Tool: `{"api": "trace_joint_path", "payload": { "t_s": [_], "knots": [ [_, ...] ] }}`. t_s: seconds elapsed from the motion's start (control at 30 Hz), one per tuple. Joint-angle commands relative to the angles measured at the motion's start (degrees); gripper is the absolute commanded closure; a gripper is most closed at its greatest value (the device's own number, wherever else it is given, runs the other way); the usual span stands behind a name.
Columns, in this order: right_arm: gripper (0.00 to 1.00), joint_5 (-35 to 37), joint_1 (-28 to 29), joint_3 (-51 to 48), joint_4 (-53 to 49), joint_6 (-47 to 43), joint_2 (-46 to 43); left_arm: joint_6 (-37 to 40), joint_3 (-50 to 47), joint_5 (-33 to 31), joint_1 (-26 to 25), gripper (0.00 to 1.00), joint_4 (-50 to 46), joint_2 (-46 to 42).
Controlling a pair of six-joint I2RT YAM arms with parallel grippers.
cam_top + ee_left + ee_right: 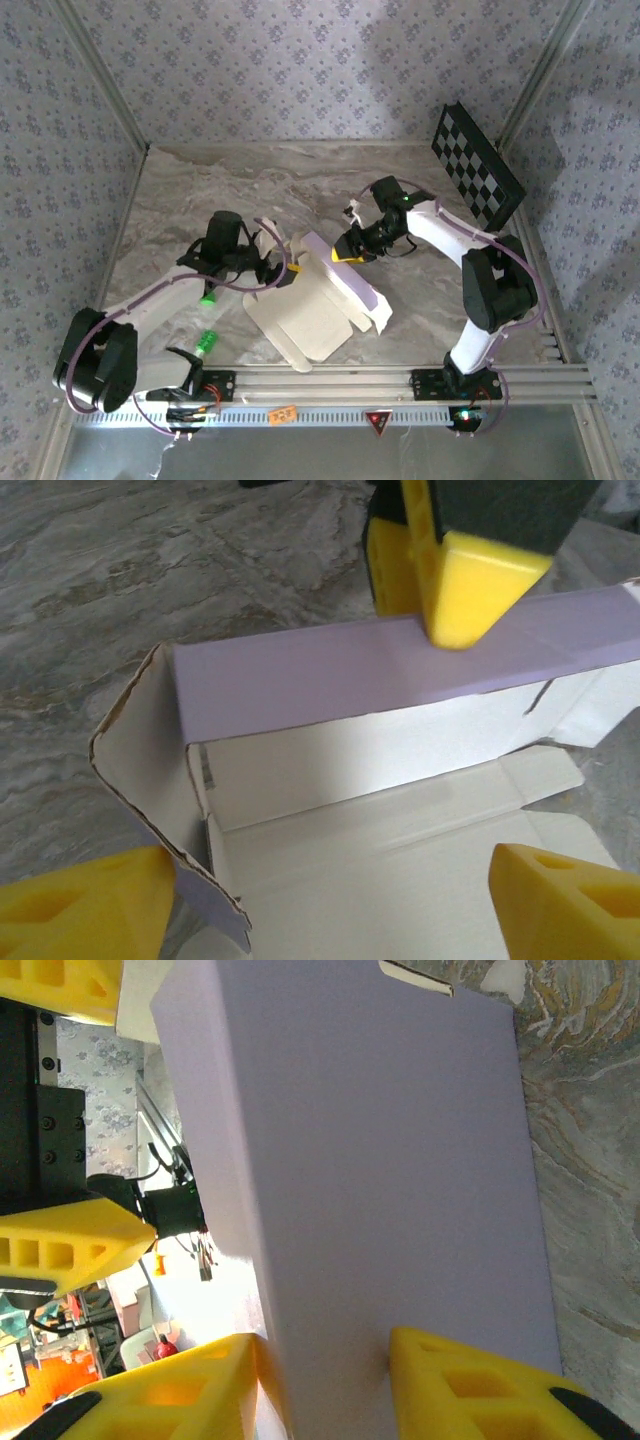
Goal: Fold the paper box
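Note:
The paper box [312, 305] lies half-formed in the middle of the table, with its cream inside facing up and a lavender wall [350, 280] raised along its right side. My right gripper [346, 252] is closing on the top of that wall. In the right wrist view its yellow fingers [480, 1385] stand apart around the lavender wall [380, 1160]. My left gripper [277, 270] stands open at the box's left end. Its fingertips [90, 905] straddle the cream floor [400, 830] beside an upright end flap [140, 750], holding nothing.
A black-and-white checkerboard panel [478, 165] leans in the back right corner. Patterned walls close in the marble tabletop [200, 195] on three sides. An aluminium rail [400, 380] with both arm bases runs along the near edge.

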Motion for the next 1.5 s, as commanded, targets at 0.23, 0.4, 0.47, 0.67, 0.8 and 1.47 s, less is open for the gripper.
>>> {"api": "trace_joint_path", "payload": {
  "t_s": [0.23, 0.4, 0.47, 0.67, 0.8, 1.47],
  "knots": [
    [0.61, 5.81, 0.03, 1.07, -0.86, -0.63, 2.87, -4.57, -1.77, -8.90, 2.75, 0.29, 5.38, -1.91],
    [0.62, 5.98, 0.52, 1.53, -1.00, -0.54, 2.99, -9.43, -4.92, -19.59, 3.09, 0.30, 12.27, -4.97],
    [0.62, 6.05, 0.72, 1.67, -1.05, -0.55, 3.09, -10.30, -3.43, -24.60, 3.81, 0.31, 10.75, -4.31],
    [0.62, 6.17, 0.84, 2.46, -1.64, -0.71, 3.51, -10.37, 6.28, -22.79, 7.28, 0.33, 2.09, 4.58],
    [0.62, 6.15, 0.87, 2.97, -1.88, -0.95, 3.77, -6.05, 12.68, -11.30, 8.49, 0.34, -3.34, 12.13],
    [0.63, 1.16, -1.34, 9.16, -8.79, -8.89, 8.26, 8.16, 18.75, 20.92, 5.46, 0.41, -11.64, 24.13]
  ]
}}
